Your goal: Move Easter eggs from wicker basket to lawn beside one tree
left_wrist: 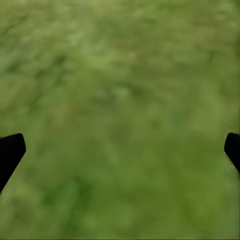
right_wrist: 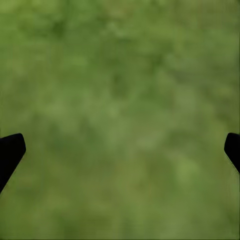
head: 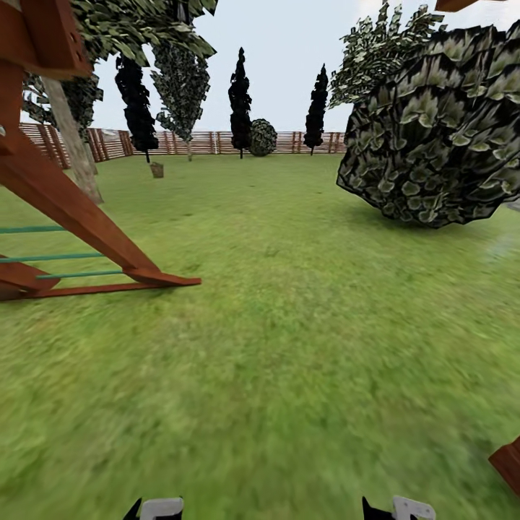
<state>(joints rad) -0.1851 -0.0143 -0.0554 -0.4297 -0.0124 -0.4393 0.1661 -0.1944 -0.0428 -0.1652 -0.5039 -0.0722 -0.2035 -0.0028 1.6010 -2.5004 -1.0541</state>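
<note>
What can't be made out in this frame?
- Small brown object far off on the lawn, head view: too small to identify; could be the wicker basket.
- Easter eggs: none discernible; too distant.
- Wooden play frame: cut off by the left edge.
- Left pincer and right pincer: fingertips at the picture edges, wide apart, over blurred grass.

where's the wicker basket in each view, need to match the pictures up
Head view: the wicker basket sits small and far off on the lawn, upper left, in front of the fence.
Left wrist view: not in it; blurred lawn between the open left pincer's fingertips.
Right wrist view: not in it; lawn between the open right pincer's fingertips.
Shared landmark: the lawn.
</note>
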